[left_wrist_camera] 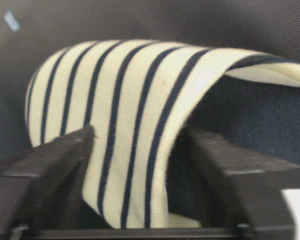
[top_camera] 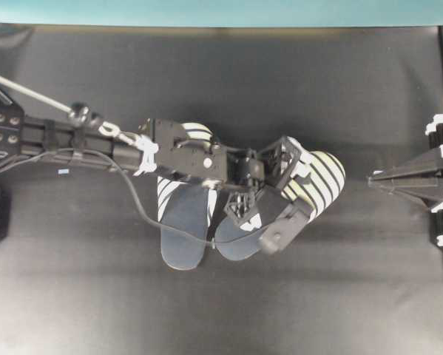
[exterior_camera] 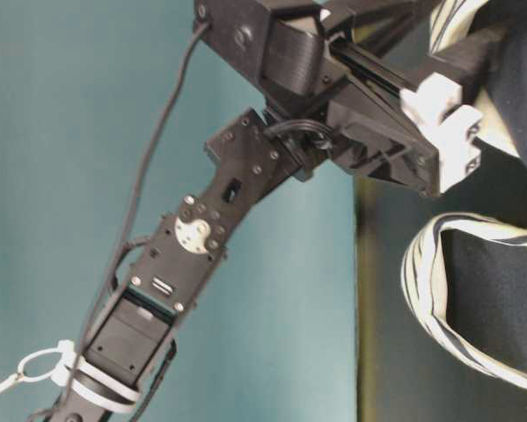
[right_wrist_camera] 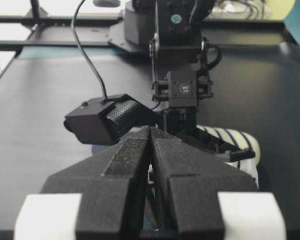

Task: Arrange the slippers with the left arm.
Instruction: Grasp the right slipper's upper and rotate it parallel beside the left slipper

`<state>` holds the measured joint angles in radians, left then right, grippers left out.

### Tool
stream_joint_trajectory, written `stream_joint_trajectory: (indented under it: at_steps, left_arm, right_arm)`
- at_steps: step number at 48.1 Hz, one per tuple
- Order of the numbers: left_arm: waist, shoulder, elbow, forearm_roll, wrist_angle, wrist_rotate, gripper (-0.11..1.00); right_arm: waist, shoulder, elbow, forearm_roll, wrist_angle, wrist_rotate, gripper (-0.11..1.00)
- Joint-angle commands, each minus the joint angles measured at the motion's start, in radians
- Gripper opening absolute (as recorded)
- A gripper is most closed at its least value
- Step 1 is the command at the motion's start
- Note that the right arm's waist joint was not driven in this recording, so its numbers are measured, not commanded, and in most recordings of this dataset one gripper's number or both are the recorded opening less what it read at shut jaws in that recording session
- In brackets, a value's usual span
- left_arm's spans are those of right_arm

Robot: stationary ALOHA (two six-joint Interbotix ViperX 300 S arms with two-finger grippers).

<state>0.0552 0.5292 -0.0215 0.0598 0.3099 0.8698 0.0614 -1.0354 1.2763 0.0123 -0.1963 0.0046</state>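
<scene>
Two striped slippers lie mid-table. The left-hand slipper (top_camera: 183,225) lies straight, its toe cover partly under the left arm (top_camera: 95,144). The right-hand slipper (top_camera: 321,177) lies slanted, toe to the upper right. My left gripper (top_camera: 271,186) is over it. In the left wrist view the left gripper (left_wrist_camera: 134,137) has one finger (left_wrist_camera: 54,160) outside the striped toe cover (left_wrist_camera: 134,100) and the other over the navy insole, open around the cover's edge. My right gripper (top_camera: 374,177) is shut and empty at the right edge; it also shows in the right wrist view (right_wrist_camera: 151,130).
The black table mat (top_camera: 221,310) carries both slippers. A teal wall (top_camera: 206,11) runs along the back. A small blue tape mark (top_camera: 63,171) lies on the mat at the left. The left arm's wrist camera (right_wrist_camera: 102,120) hangs beside the slanted slipper.
</scene>
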Motion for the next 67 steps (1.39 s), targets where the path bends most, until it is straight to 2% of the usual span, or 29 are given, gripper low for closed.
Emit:
stream_joint_trajectory:
  at_steps: [1,7,11,18,22,31,36,40,47,67]
  left_arm:
    - [-0.017,-0.011,-0.018,0.0,0.014,-0.029,0.53]
    - [-0.032,-0.026,-0.037,0.0,0.018,-0.098,0.18]
    - [-0.037,-0.041,-0.06,0.0,0.025,-0.161,0.02]
    - [-0.021,-0.097,-0.115,0.0,0.12,-0.319,0.01]
    - [-0.005,-0.12,-0.143,0.002,0.202,-0.433,0.01]
    - [0.06,-0.163,-0.183,0.0,0.479,-0.784,0.01]
    - [0.081,-0.169,-0.166,0.002,0.604,-0.911,0.01]
    - [0.086,-0.173,-0.135,0.002,0.612,-0.931,0.01]
    - [0.086,-0.181,-0.091,0.002,0.523,-0.925,0.01]
    - [0.086,-0.169,-0.072,0.002,0.479,-0.881,0.01]
  right_arm:
    - [0.0,0.0,-0.008,0.002,-0.011,-0.003,0.01]
    - [0.0,-0.006,-0.006,0.002,-0.011,-0.003,0.01]
    - [0.0,-0.008,-0.003,0.002,-0.011,-0.003,0.01]
    - [0.0,-0.012,0.002,0.002,-0.009,-0.005,0.01]
    - [0.0,-0.017,0.003,0.002,-0.011,-0.005,0.01]
    - [0.0,-0.031,0.003,0.002,-0.006,-0.005,0.01]
    - [0.0,-0.037,0.003,0.002,-0.006,-0.006,0.01]
    - [0.0,-0.037,0.003,0.002,-0.009,-0.006,0.01]
    - [0.0,-0.037,0.008,0.002,-0.011,-0.006,0.01]
    - [0.0,-0.037,0.008,0.002,-0.011,-0.005,0.01]
